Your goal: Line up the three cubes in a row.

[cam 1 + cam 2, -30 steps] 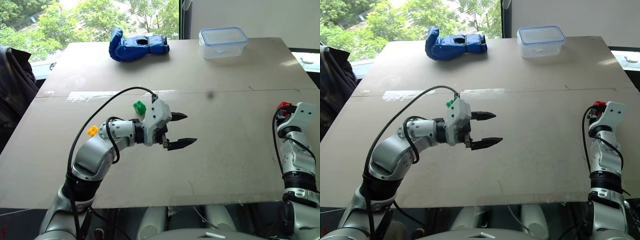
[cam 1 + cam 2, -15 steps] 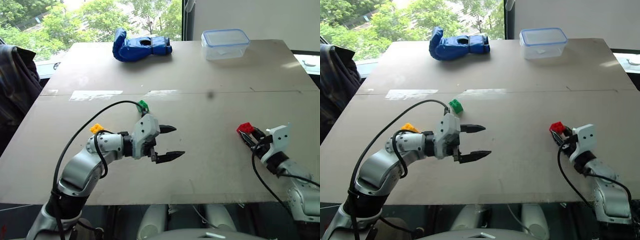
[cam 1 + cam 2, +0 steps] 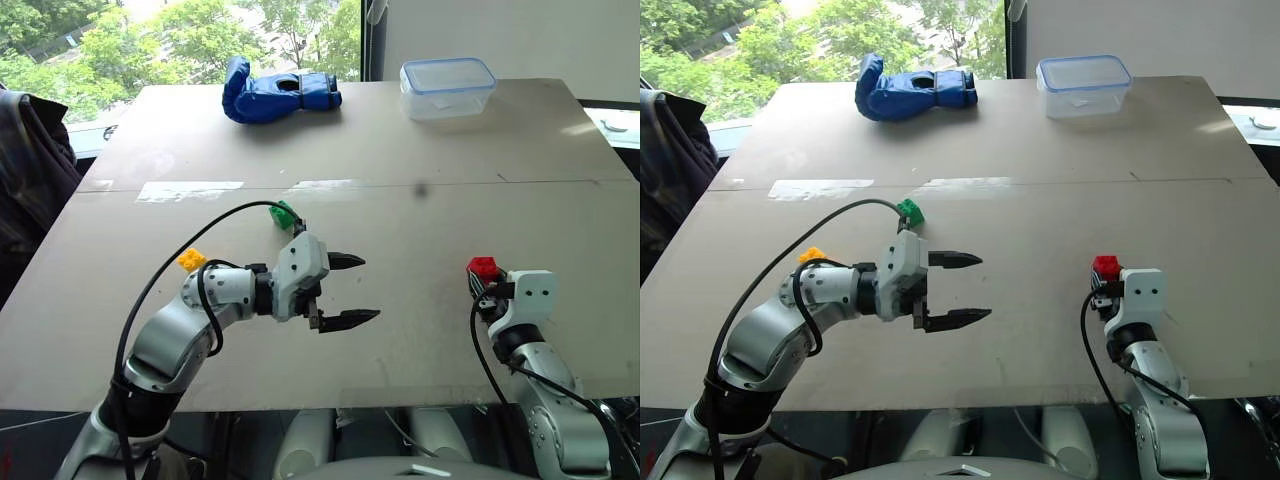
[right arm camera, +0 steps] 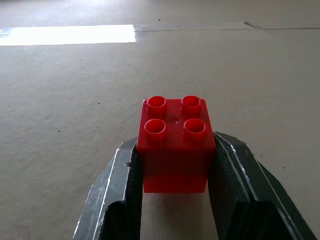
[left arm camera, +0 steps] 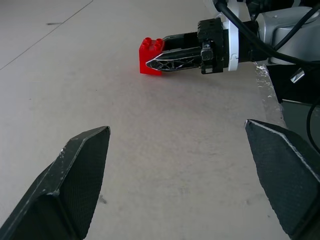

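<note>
The bench (image 3: 450, 220) is a wide grey board taking up most of the head view, with a blue glove (image 3: 278, 92) and a lidded box (image 3: 447, 86) along its top edge. The step in hand, as I judge it, is bringing the third cube to the other two: the row is not yet made, since one cube sits well apart from the pair.

The left tool (image 3: 345, 290), centre of the frame, hangs over bare bench with its black fingers spread wide and nothing between them. The right tool (image 4: 174, 192), lower right of the head view, is clamped on the red cube (image 4: 175, 142), which it grips by two opposite sides, studs up.

The green cube (image 3: 909, 211) lies on the bench just above the left arm, left of centre; the yellow cube (image 3: 190, 260) lies lower and further left, partly hidden by the arm. The next move likely calls for carrying the red cube leftward across the frame and setting it down in line with the other two, evenly spaced.

The red cube is glossy, with four round studs.
</note>
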You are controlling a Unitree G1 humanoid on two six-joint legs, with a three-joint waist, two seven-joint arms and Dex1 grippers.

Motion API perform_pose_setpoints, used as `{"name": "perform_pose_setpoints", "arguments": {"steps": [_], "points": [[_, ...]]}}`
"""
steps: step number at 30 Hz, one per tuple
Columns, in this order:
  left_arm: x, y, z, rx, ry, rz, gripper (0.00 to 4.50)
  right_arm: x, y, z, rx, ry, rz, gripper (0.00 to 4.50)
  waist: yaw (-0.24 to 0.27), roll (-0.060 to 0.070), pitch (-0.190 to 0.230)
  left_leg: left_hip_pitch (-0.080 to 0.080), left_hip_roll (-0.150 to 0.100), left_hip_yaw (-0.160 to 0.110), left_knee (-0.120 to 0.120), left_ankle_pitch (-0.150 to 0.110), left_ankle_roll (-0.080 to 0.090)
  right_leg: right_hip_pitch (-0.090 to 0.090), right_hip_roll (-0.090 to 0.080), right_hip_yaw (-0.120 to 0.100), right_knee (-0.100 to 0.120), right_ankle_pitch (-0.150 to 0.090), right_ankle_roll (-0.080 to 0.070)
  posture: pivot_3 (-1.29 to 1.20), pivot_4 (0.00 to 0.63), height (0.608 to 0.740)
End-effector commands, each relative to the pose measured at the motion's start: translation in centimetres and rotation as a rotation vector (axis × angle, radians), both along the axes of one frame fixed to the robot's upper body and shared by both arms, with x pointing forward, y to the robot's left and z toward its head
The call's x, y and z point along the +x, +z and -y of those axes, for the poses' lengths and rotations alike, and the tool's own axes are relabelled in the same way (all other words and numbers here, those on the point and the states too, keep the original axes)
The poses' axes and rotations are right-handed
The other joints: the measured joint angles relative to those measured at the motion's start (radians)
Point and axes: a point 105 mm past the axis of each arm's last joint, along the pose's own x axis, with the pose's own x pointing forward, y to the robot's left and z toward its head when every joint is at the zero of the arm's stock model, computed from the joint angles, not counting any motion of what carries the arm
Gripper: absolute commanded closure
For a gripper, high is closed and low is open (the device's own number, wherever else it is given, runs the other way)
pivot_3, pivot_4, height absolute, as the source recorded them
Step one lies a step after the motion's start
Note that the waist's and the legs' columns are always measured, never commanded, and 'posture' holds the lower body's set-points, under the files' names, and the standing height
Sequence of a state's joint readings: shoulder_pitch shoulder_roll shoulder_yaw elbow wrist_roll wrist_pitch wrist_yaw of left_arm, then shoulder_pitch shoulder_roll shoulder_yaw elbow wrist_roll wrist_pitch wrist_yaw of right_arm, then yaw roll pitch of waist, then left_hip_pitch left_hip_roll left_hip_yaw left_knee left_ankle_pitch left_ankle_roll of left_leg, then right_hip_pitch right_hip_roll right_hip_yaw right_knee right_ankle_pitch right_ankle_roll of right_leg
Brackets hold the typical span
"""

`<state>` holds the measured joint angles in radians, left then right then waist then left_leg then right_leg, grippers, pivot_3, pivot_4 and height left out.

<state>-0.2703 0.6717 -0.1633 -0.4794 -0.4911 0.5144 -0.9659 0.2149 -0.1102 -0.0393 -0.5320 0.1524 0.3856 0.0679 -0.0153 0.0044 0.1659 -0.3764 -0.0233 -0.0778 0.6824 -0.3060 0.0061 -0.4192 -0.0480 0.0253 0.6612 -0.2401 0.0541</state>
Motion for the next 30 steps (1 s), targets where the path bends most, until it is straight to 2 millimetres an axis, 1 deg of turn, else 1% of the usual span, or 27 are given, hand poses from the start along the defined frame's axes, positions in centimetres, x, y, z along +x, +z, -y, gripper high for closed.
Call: {"name": "perform_pose_setpoints", "arguments": {"steps": [1, 9, 11, 12, 15, 16, 26, 30], "points": [[0.13, 0.59, -0.07, -0.002, -0.005, 0.039, 0.06, 0.11, 0.97, -0.16, 0.001, -0.006, 0.038, 3.24, 0.0, 0.0, 0.0, 0.0, 0.0, 0.0, 0.0, 0.0, 0.0, 0.0, 0.0, 0.0, 0.0, 0.0, 0.0, 0.0, 0.15, 0.74], [0.3, 0.5, -0.11, 0.002, 0.007, 0.046, 0.06, 0.45, 0.57, -0.15, 0.005, 0.006, 0.025, 3.24, -0.001, 0.0, 0.0, 0.0, 0.0, 0.0, 0.0, 0.0, 0.0, 0.0, 0.0, 0.0, 0.0, 0.0, 0.0, 0.0, 0.15, 0.74], [0.24, 0.5, -0.11, 0.0, 0.008, 0.046, 0.06, 0.56, 0.48, -0.09, 0.013, 0.007, 0.019, 2.21, -0.001, 0.0, 0.0, 0.0, 0.0, 0.0, 0.0, 0.0, 0.0, 0.0, 0.0, 0.0, 0.0, 0.0, 0.0, 0.0, 0.15, 0.74], [0.22, 0.51, -0.13, -0.001, 0.008, 0.046, 0.06, 0.58, 0.45, -0.08, 0.015, 0.008, 0.018, 1.84, -0.001, 0.0, 0.0, 0.0, 0.0, 0.0, 0.0, 0.0, 0.0, 0.0, 0.0, 0.0, 0.0, 0.0, 0.0, 0.0, 0.15, 0.74], [0.22, 0.43, -0.19, 0.003, 0.01, 0.045, 0.06, 0.59, 0.37, 0.06, 0.023, 0.0, 0.014, 0.33, -0.001, 0.0, 0.0, 0.0, 0.0, 0.0, 0.0, 0.0, 0.0, 0.0, 0.0, 0.0, 0.0, 0.0, 0.0, 0.0, 0.15, 0.74], [0.23, 0.38, -0.22, 0.005, 0.01, 0.046, 0.06, 0.58, 0.35, 0.08, 0.023, 0.0, 0.013, 0.02, -0.001, 0.0, 0.0, 0.0, 0.0, 0.0, 0.0, 0.0, 0.0, 0.0, 0.0, 0.0, 0.0, 0.0, 0.0, 0.0, 0.15, 0.74], [0.2, 0.32, -0.16, -0.001, 0.008, 0.043, 0.06, 0.4, 0.29, -0.09, -0.018, 0.047, 0.013, 0.02, -0.001, 0.0, 0.0, 0.0, 0.0, 0.0, 0.0, 0.0, 0.0, 0.0, 0.0, 0.0, 0.0, 0.0, 0.0, 0.0, 0.15, 0.74], [0.17, 0.22, -0.1, -0.002, 0.006, 0.041, 0.06, 0.44, 0.33, 0.79, -0.083, 0.073, 0.016, 0.02, -0.001, 0.0, 0.0, 0.0, 0.0, 0.0, 0.0, 0.0, 0.0, 0.0, 0.0, 0.0, 0.0, 0.0, 0.0, 0.0, 0.15, 0.74]]}}
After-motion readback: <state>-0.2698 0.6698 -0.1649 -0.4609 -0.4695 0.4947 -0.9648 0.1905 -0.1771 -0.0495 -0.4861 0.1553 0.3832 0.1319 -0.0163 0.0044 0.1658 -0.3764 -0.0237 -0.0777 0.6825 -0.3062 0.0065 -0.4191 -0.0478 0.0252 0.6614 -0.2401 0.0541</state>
